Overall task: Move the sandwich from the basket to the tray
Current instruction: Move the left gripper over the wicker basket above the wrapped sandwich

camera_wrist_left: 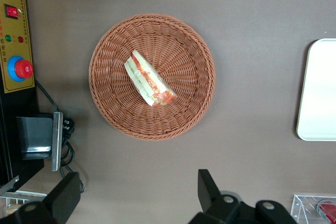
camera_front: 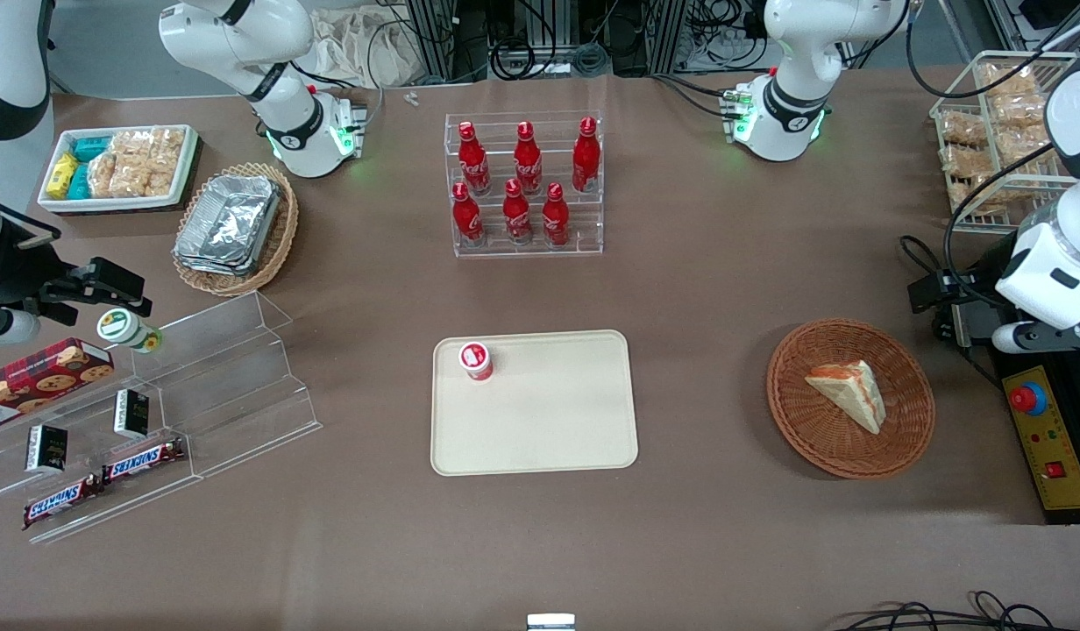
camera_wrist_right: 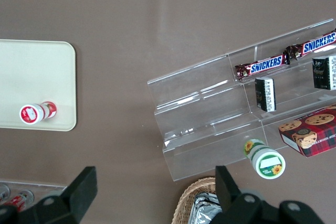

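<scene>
Basket [camera_wrist_left: 110, 103] is rough reddish woven wicker, the sandwich [camera_wrist_left: 149, 80] has soft pale bread under shiny clear wrap, the tray [camera_front: 540, 421] looks like smooth matt cream plastic, table [camera_front: 698, 289] is a matt brown sheet, and the gripper [camera_wrist_left: 137, 195] above the basket is matt black plastic.

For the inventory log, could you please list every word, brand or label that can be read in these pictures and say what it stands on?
"SNICKERS": on two bars on the clear stepped stand.
Red bottles: white script, unreadable.
Small bottle on the tray: label too small.
Cookie box, dark packets: print illegible.
Sandwich, basket: no text.
The gripper, open, hovers above the table beside the basket.
</scene>
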